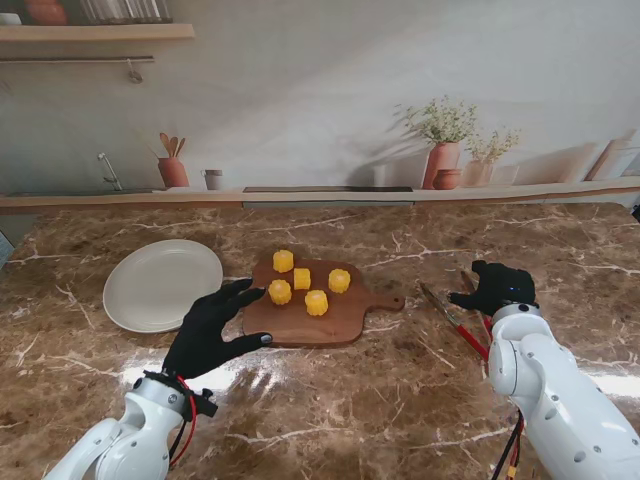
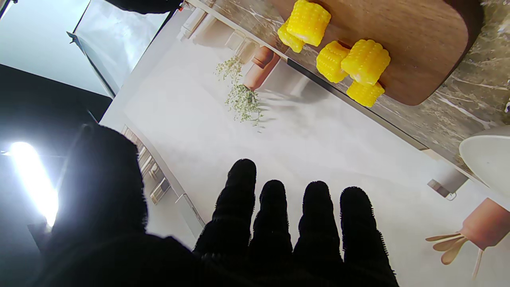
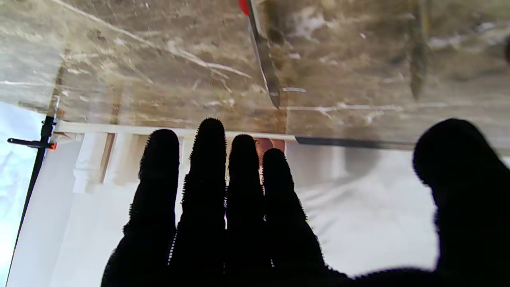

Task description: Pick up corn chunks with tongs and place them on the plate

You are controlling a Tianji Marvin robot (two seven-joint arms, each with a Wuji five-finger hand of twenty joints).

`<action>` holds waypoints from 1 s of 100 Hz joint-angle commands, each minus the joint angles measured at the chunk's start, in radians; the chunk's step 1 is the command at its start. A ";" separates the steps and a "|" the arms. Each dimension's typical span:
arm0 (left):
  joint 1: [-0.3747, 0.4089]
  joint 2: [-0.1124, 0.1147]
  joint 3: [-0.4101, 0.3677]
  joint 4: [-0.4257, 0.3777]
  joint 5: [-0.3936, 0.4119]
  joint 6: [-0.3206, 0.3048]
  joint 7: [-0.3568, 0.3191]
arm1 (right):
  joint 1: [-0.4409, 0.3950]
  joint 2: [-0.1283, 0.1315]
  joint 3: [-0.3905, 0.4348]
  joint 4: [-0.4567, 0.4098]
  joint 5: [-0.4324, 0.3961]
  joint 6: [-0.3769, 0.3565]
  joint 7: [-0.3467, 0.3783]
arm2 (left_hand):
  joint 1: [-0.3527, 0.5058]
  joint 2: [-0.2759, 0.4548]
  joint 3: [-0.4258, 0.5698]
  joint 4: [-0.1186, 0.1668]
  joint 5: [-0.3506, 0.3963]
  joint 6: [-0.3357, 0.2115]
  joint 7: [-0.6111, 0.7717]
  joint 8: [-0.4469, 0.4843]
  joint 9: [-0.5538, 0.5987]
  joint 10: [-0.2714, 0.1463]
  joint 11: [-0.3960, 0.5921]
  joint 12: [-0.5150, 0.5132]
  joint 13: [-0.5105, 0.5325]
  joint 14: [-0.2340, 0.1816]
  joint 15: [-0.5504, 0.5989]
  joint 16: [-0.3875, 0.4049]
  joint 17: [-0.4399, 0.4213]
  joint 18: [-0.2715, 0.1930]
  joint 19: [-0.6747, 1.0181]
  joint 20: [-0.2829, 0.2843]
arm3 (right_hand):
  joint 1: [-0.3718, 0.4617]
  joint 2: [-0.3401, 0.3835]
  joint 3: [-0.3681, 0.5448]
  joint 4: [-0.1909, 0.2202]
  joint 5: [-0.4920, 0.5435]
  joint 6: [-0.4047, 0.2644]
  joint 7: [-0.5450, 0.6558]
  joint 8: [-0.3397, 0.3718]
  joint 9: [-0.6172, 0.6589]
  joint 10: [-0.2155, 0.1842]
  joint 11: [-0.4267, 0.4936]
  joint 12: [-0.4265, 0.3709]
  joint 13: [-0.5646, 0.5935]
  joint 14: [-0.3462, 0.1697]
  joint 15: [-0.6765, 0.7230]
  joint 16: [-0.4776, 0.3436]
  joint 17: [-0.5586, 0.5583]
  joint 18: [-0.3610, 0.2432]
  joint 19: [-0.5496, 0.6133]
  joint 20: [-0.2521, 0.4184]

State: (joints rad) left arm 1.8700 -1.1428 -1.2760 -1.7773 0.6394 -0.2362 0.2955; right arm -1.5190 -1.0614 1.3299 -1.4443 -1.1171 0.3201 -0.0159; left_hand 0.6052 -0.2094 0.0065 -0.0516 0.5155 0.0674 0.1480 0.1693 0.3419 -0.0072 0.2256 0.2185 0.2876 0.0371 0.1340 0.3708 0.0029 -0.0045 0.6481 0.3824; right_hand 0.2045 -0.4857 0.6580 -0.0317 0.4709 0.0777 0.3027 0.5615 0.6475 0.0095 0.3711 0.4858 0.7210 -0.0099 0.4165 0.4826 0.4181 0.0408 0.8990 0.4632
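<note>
We see a glossy brown marbled stone surface (image 1: 400,400) before a printed kitchen backdrop wall (image 1: 330,90) showing terracotta flower pots (image 1: 443,163), a shelf (image 1: 95,33) and tap (image 1: 108,170).

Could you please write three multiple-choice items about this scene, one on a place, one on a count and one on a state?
1. Where do the tongs lie?
A. on the plate
B. on the table between the cutting board and the right hand
C. on the cutting board

2. How many corn chunks sit on the cutting board?
A. three
B. five
C. seven

3. What is on the plate?
A. nothing
B. one corn chunk
C. the tongs

Answers:
1 B, the stand view shows them on the marble just left of the right hand.
2 B, five yellow pieces can be counted there.
3 A, its white surface is bare; the open left hand holds nothing either.
</note>
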 commanded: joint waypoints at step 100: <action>0.014 -0.002 -0.017 0.004 -0.019 0.025 -0.016 | 0.207 -0.049 -0.167 0.282 0.254 0.045 -0.201 | 0.008 0.024 -0.025 0.029 0.000 -0.004 -0.003 0.015 0.025 0.001 -0.017 -0.012 0.000 -0.002 -0.014 -0.006 -0.016 -0.032 0.011 0.000 | 0.465 -0.169 0.485 -0.229 0.443 -0.386 0.655 -0.001 0.616 -0.095 0.221 0.280 0.599 -0.050 0.467 0.206 0.596 -0.003 0.546 -0.063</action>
State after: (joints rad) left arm 1.8827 -1.1431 -1.2946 -1.7808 0.6231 -0.2053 0.2774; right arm -1.2832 -1.0991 1.1500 -1.1111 -0.8859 0.3710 -0.2159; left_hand 0.6062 -0.2094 0.0065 -0.0516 0.5155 0.0675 0.1480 0.1693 0.3420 -0.0071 0.2255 0.2184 0.2876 0.0371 0.1340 0.3708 0.0029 -0.0045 0.6481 0.3824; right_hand 0.6070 -0.6828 1.0608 -0.2534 0.8495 -0.1873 0.8991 0.4970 1.2339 -0.0861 0.5717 0.7415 1.2712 -0.0379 0.8298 0.6567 0.9765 0.0411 1.3952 0.4209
